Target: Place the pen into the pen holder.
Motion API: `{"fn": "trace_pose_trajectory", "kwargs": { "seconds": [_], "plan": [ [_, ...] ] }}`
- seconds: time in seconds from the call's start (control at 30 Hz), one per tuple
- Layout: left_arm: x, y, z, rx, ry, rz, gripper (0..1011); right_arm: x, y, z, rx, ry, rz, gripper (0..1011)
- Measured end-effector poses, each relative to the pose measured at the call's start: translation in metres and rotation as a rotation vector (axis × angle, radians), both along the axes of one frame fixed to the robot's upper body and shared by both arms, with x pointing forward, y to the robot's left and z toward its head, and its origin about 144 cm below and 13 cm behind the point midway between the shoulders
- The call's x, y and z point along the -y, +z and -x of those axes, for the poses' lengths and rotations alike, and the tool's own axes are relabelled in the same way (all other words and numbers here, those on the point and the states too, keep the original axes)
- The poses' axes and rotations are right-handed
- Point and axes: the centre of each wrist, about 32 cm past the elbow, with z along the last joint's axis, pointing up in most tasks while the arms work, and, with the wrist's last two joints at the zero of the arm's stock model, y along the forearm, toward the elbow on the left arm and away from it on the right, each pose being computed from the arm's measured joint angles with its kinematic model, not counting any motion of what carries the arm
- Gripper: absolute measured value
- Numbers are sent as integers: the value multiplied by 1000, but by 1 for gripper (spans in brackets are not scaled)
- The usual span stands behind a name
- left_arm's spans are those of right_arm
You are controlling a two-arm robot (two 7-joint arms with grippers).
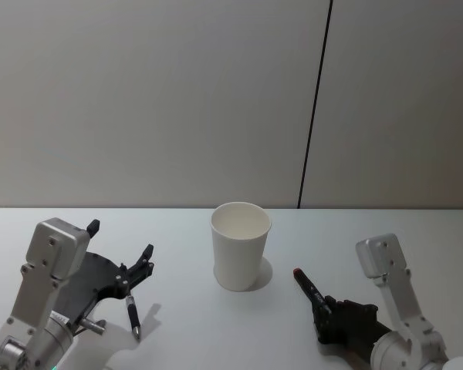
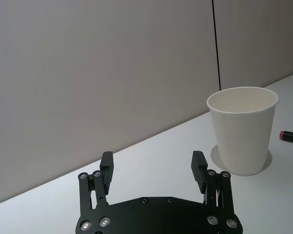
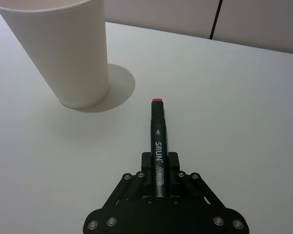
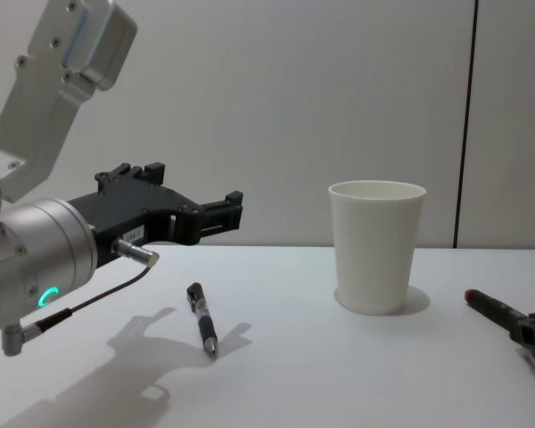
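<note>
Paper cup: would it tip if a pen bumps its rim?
The paper cup looks empty and narrows towards its base, so it is probably light and could slide or tip if bumped near the rim. Its thin paper wall would likely dent if squeezed.

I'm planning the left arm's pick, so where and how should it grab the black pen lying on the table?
Grip the black pen at mid-barrel, coming straight down from above with the jaws closing across its width. It lies flat on the table, slim, so only its long sides are free to pinch. The open left gripper hangs close above it. The right gripper holds a marker.
</note>
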Motion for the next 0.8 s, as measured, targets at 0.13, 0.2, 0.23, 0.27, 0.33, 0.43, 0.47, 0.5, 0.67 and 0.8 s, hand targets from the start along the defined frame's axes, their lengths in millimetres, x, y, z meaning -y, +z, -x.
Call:
{"fn": "trace_pose_trajectory", "kwargs": {
  "seconds": [0.13,0.2,0.23,0.27,0.33,0.43,0.47,0.5,0.67,0.8],
  "plan": [
    [0,0,0,0,0,0,1001,0,0,0,0,0,-2,193],
    [0,0,0,0,0,0,1002,0,0,0,0,0,-3,193],
    [0,0,0,0,0,0,1001,0,0,0,2,0,-4,193],
    [0,0,0,0,0,0,1001,0,-1,0,3,0,-5,193],
    [0,0,0,0,0,0,1002,0,-1,0,8,-1,-7,193],
    [0,0,0,0,0,0,1001,0,-2,-1,25,-3,-13,193],
    [0,0,0,0,0,0,1001,0,-2,-1,37,-4,-17,193],
    [0,0,0,0,0,0,1001,1,-2,-1,49,-6,-22,193],
    [0,0,0,0,0,0,1001,1,-2,-2,100,-8,-41,193],
    [0,0,0,0,0,0,1002,1,-2,-4,157,-11,-64,193]
  ]
}}
